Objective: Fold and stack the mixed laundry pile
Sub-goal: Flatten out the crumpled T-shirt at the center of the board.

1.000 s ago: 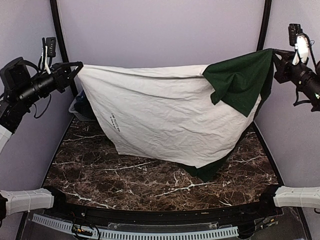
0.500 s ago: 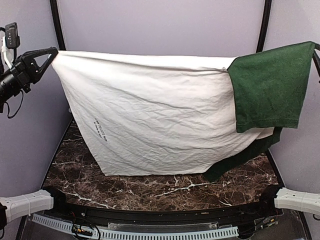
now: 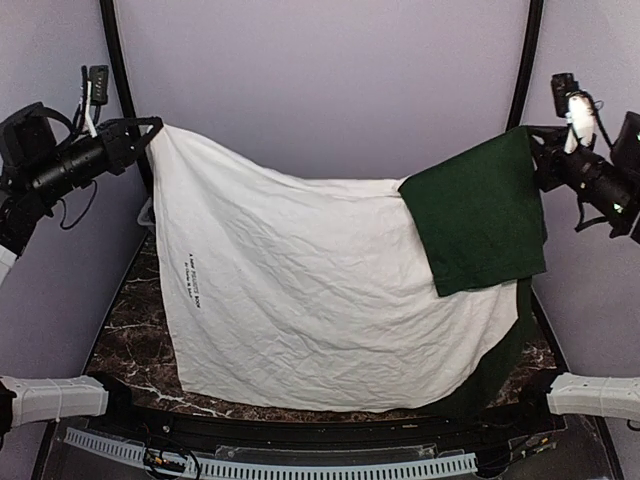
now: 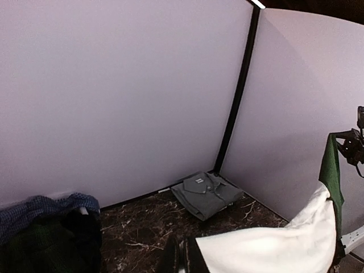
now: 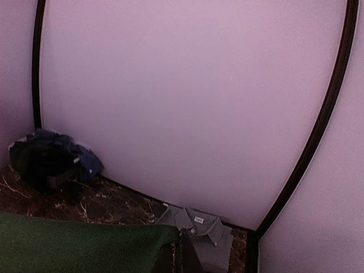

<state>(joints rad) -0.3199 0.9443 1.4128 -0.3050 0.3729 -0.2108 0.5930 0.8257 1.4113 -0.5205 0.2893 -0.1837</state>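
The white tee (image 3: 320, 280) with dark green sleeves (image 3: 480, 215) hangs spread between my two grippers, its hem near the table's front edge. Small black lettering (image 3: 193, 278) runs down its left side. My left gripper (image 3: 152, 127) is shut on the tee's upper left corner, seen as white cloth (image 4: 273, 250) in the left wrist view. My right gripper (image 3: 533, 140) is shut on the green sleeve (image 5: 79, 247). The rest of the laundry pile (image 4: 45, 224), blue checked and dark items, lies heaped in the basket at the back left (image 5: 51, 159).
A folded grey collared shirt (image 4: 206, 194) lies in the back right corner, also in the right wrist view (image 5: 202, 234). The dark marble table (image 3: 130, 330) is walled by pale panels with black posts (image 3: 520, 60). The basket rim (image 3: 147, 212) peeks out at left.
Both grippers have come down and inward from their wide, high stretch. The tee's top edge has gone slack and sags, and its hem has dropped toward the front edge.
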